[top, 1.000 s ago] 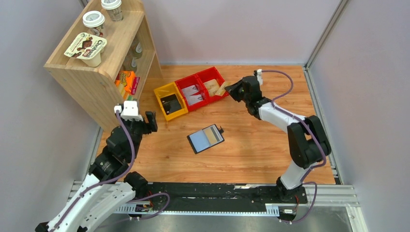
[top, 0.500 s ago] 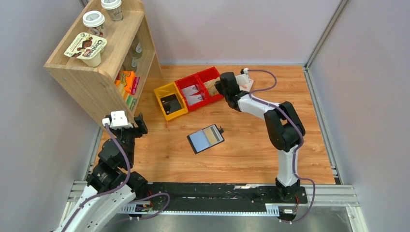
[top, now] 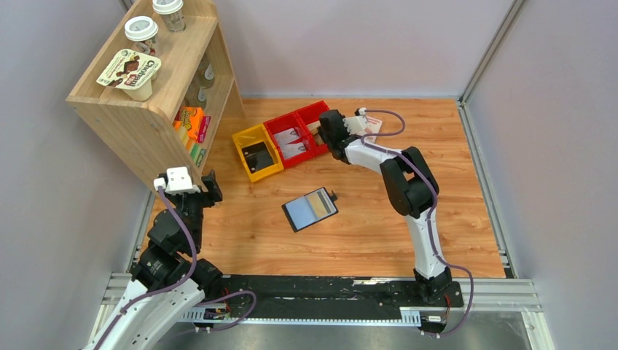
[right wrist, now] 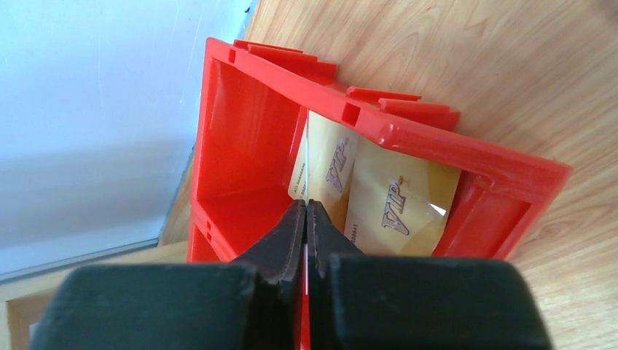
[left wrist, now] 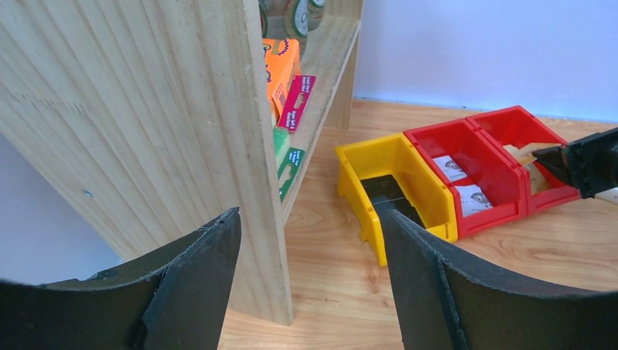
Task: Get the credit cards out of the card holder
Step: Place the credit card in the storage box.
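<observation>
We read "VIP" in slanted brown letters on each of the two credit cards lying in the red bin, seen from the right wrist. The line of fine dark print along the left card's edge is too small for us to make out. From above, the lid of the yogurt cup on top of the wooden shelf carries a brand word that looks like "Chobani". Lettering on the orange and pink packets inside the shelf is too blurred to read.
</observation>
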Robot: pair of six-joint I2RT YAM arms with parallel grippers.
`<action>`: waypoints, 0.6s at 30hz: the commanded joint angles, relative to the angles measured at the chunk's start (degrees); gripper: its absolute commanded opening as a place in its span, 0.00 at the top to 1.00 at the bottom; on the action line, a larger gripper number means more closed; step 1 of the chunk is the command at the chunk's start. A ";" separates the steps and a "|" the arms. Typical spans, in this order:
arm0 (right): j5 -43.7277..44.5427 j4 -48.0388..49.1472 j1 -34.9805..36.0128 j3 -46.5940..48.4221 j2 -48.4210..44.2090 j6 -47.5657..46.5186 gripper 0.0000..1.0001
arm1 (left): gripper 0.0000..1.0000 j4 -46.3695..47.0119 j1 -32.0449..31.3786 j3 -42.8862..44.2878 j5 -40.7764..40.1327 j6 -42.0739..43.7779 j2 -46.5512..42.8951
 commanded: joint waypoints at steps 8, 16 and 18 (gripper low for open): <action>-0.43 -4.22 0.95 0.30 -1.93 -0.04 0.67 | 0.21 1.36 0.66 0.15 1.81 0.62 0.71; -2.89 -6.85 1.12 -5.85 -11.15 -7.07 0.46 | 0.21 1.10 0.75 0.24 2.51 0.53 1.68; -3.42 -9.74 1.04 -6.65 -14.57 -10.14 0.41 | 0.21 1.10 0.75 0.15 2.95 0.44 2.47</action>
